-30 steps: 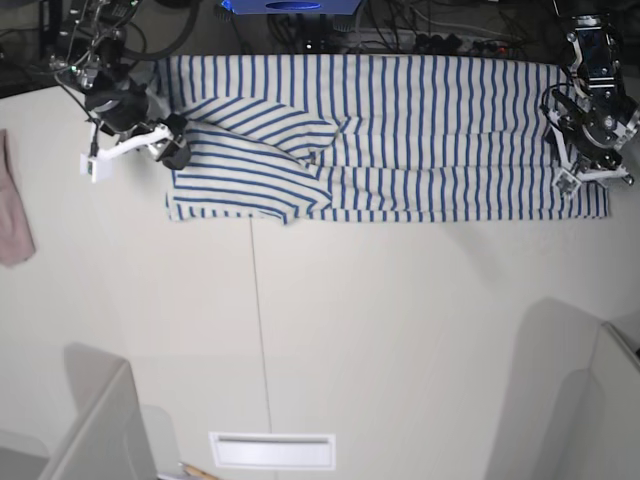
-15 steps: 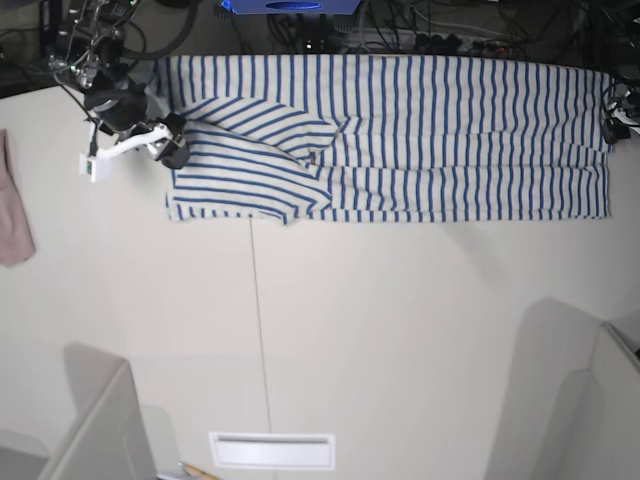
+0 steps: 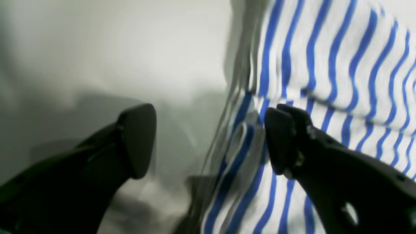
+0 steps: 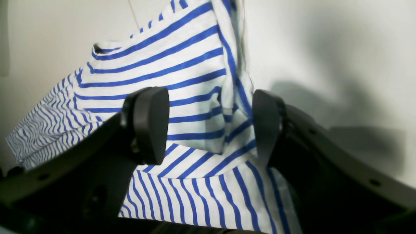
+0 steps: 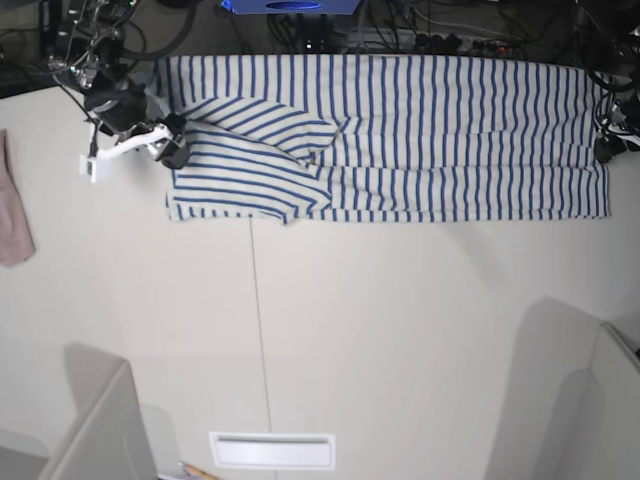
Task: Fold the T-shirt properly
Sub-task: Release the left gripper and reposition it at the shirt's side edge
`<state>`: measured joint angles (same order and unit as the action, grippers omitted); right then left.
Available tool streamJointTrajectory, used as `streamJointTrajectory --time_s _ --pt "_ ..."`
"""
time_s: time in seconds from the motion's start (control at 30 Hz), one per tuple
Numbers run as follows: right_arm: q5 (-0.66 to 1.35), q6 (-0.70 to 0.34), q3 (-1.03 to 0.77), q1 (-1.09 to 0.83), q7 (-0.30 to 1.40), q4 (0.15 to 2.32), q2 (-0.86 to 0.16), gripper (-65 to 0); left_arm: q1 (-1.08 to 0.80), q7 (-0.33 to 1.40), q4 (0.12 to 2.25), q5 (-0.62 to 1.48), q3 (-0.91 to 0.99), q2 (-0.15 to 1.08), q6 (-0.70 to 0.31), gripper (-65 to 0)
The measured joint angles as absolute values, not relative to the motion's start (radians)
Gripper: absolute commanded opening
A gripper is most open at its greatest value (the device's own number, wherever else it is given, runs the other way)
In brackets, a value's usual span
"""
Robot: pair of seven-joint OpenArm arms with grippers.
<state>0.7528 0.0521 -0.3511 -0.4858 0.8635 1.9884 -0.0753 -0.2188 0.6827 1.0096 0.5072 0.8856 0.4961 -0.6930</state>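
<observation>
The T-shirt (image 5: 400, 135), white with thin blue stripes, lies spread along the far side of the table, with its left part folded over in a flap. My right gripper (image 5: 174, 140) is at the shirt's left edge. In the right wrist view it (image 4: 208, 126) is open, with striped fabric (image 4: 195, 107) between the fingers. My left gripper (image 5: 607, 147) shows only partly at the shirt's right edge. In the left wrist view it (image 3: 209, 139) is open and straddles the shirt's blurred edge (image 3: 234, 146).
A pinkish cloth (image 5: 12, 200) hangs at the table's left edge. Cables and a blue object (image 5: 290, 5) lie behind the shirt. Grey panels stand at the front left (image 5: 100, 430) and front right (image 5: 590, 400). A white slot (image 5: 272, 450) is at the front.
My left arm swung off the shirt's right edge almost out of the base view, then came back slightly lower at that edge. My right arm stayed in place.
</observation>
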Motion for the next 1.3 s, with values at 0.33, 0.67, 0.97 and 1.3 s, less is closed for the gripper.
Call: streamJointTrajectory --time_s 0.33,0.67,0.97,1.3 --pt "0.752 0.052 -0.352 -0.483 0.863 1.988 -0.076 -27.5 -0.199 0.604 0.993 0.556 0.896 0.428 -0.698 -16.9" --pt "0.752 0.052 -0.351 -0.483 0.863 1.988 -0.076 -27.5 -0.184 0.593 0.995 0.556 0.895 0.407 -0.708 -17.8" --pt "0.752 0.052 -0.352 -0.483 0.863 1.988 -0.076 -27.5 -0.184 0.583 0.995 0.590 0.833 0.385 -0.712 -57.4" --pt "0.752 0.052 -0.351 -0.486 0.863 1.988 -0.076 -27.5 -0.179 0.625 0.995 0.579 0.831 0.414 -0.724 -65.0"
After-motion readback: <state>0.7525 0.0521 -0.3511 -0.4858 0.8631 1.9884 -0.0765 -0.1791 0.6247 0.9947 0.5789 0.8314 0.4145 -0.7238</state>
